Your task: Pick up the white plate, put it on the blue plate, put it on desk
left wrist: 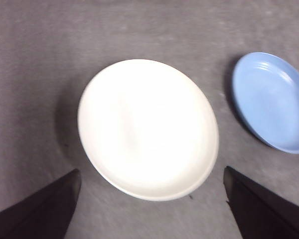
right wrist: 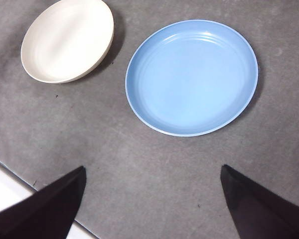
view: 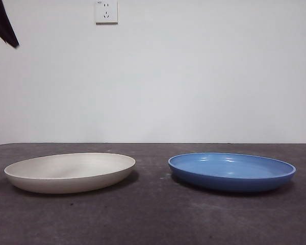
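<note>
No legible text, label, brand, number or sign anywhere in the 3 views. White plate (view: 70, 172): plain, unmarked. Blue plate (view: 232, 171): plain, unmarked. Desk (view: 153, 219): bare mottled surface, no print. Wall socket (view: 106, 11) on the white wall in the front view: slot openings only, any lettering too small to read.

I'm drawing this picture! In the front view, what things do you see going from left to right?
Black arm tip at the top corner → white plate → wall socket high on the wall → blue plate. Both plates sit apart on the desk.
</note>
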